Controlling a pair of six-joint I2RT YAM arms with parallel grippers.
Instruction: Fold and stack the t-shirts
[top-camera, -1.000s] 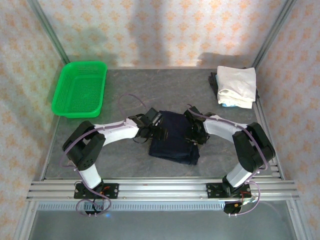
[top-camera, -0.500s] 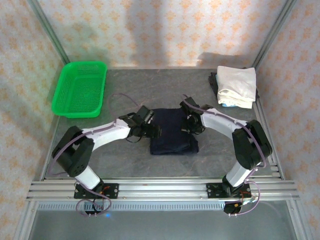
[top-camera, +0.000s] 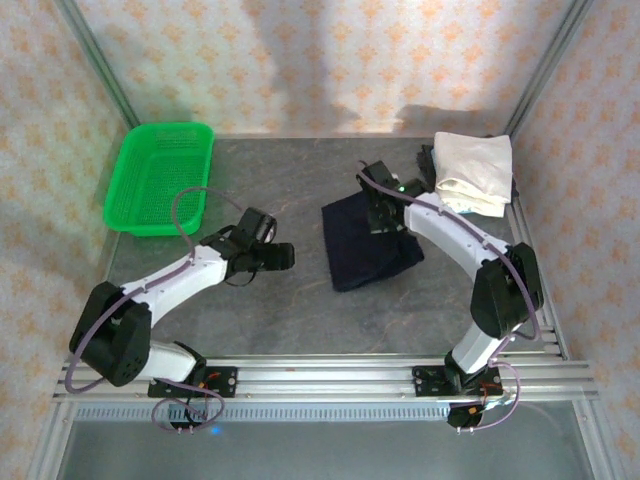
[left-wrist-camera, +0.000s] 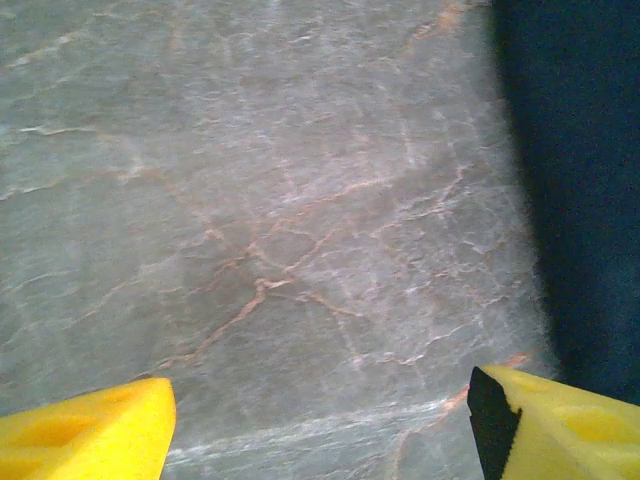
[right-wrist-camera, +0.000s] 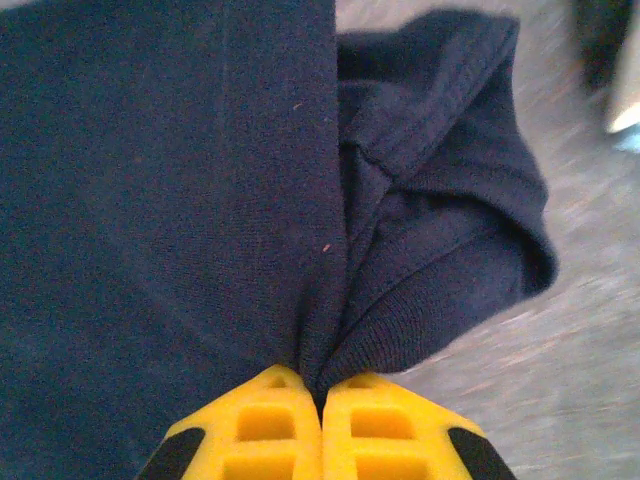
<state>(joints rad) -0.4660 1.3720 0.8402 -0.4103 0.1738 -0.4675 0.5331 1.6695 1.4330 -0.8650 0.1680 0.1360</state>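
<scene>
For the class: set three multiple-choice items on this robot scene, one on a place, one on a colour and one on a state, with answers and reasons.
1. Where is the green basket?
A) the table's far-left corner
B) between the arms
C) the near-right edge

2. What colour is the folded t-shirt at far right?
A) red
B) white
C) yellow

3. The right gripper is:
A) open over bare table
B) shut and empty
C) shut on the navy t-shirt

Answers: 1 A, it sits at the back by the left wall. 2 B, the bundle is cream-white. 3 C, the right wrist view shows cloth pinched.
</scene>
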